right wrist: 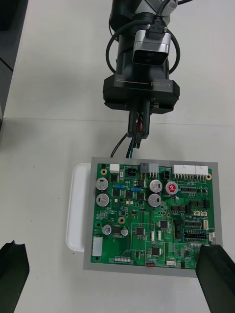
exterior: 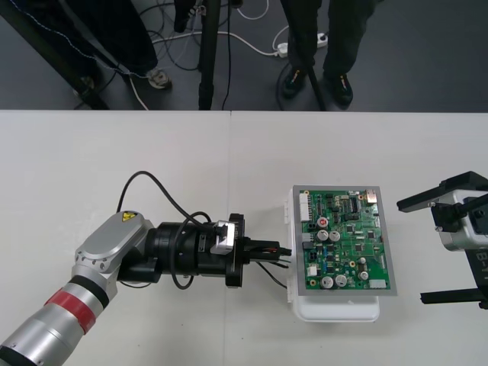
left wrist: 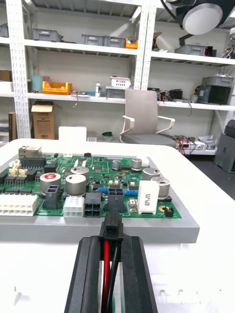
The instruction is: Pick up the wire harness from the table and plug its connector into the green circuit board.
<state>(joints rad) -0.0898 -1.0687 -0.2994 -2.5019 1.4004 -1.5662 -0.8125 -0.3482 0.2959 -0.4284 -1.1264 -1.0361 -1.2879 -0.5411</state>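
Two grippers, front view: the left gripper is at work low over the tabletop, right up against the left edge of the green circuit board. The right gripper waits just off the board's right edge, jaws spread wide and holding nothing.
Board, front view: it sits on its white base, right of the tabletop's middle and well in from the far edge.
Harness, front view: the wire harness is pinched in the left gripper, with thin wires looping out beneath it onto the tabletop.
Axis, right wrist view: the left gripper's fingers point square at the board's connector edge. The plug juts past their tips along that same line. A thin strip of bare table lies between plug and board, so it is not in yet.
Grip, left wrist view: both fingers are clamped on the back of the plug, and red and black wires run down between them.
Target, left wrist view: a black header stands on the board's near edge, almost dead ahead of the plug and perhaps a touch to one side.
Nearer arm: the left one, by far.
Next move, my guess: a short, straight push along the plug's own axis. Any sideways error would catch the neighbouring connectors.
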